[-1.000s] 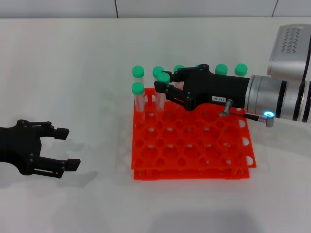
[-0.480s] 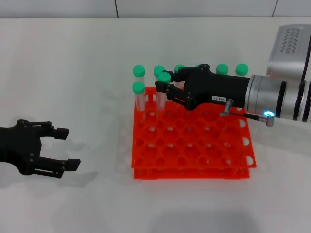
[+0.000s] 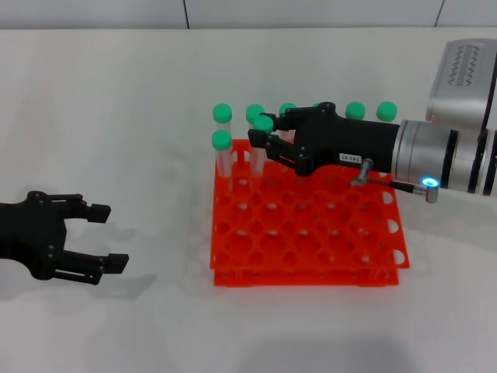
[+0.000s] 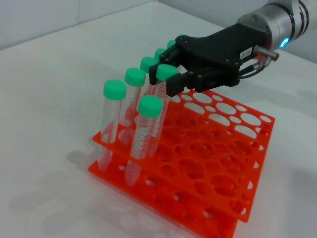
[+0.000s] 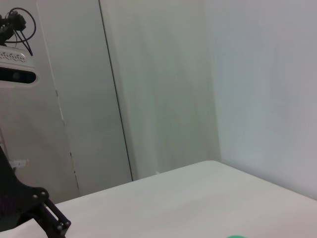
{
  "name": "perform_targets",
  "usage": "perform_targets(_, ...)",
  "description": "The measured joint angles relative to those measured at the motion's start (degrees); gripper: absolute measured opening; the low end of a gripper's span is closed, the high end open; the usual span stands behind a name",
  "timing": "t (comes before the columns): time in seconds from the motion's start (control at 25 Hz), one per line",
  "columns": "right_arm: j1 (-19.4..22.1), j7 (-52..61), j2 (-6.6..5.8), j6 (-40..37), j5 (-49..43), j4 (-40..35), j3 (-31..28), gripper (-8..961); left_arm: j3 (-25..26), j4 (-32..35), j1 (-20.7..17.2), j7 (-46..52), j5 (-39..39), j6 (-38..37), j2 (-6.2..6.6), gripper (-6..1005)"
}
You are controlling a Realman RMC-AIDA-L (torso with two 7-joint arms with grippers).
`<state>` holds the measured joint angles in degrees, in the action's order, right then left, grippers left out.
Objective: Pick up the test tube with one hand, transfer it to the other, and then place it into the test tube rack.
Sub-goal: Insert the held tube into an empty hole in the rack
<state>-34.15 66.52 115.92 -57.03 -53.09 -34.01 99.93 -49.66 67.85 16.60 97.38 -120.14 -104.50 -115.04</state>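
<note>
Green-capped tubes [image 3: 222, 128] stood crowded along the upper edge of the orange rack [image 3: 304, 233], blocking that side, with the right claw [image 3: 260, 144] pressed in among them. The rack's lower rows of holes lay open from above. The surface [image 3: 116, 116] across the left half of the frame was bare, save the left claw [image 3: 102, 237] at lower left.

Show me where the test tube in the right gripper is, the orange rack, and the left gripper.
test tube [image 4: 166, 72], left wrist view, on its green cap.
test tube rack [image 3: 311, 233], head view, on its top grid.
left gripper [image 3: 105, 236], head view, between its fingertips.
</note>
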Motion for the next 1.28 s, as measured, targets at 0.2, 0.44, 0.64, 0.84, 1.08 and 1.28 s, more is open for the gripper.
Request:
perform_targets(0.2, 0.1, -0.1, 0.0, 0.0, 0.0, 0.0, 0.1, 264, 0.0, 0.0, 0.1, 0.0, 0.0, 0.0, 0.0, 889)
perform_targets(0.44, 0.1, -0.1, 0.0, -0.1, 0.0, 0.0, 0.1, 265, 0.0, 0.0, 0.2, 0.0, 0.0, 0.0, 0.0, 888)
perform_targets(0.64, 0.1, -0.2, -0.01, -0.1, 0.0, 0.0, 0.1, 264, 0.0, 0.0, 0.2, 0.0, 0.0, 0.0, 0.0, 888)
perform_targets(0.84, 0.1, -0.2, -0.06, -0.2, 0.0, 0.0, 0.1, 265, 0.0, 0.0, 0.4, 0.0, 0.0, 0.0, 0.0, 888)
perform_targets(1.08, 0.1, -0.3, -0.09, -0.1, -0.1, 0.0, 0.1, 273, 0.0, -0.1, 0.5, -0.1, 0.0, 0.0, 0.0, 888)
perform_targets(1.28, 0.1, -0.3, -0.18, -0.2, -0.2, 0.1, 0.1, 284, 0.0, -0.1, 0.6, -0.1, -0.1, 0.0, 0.0, 887)
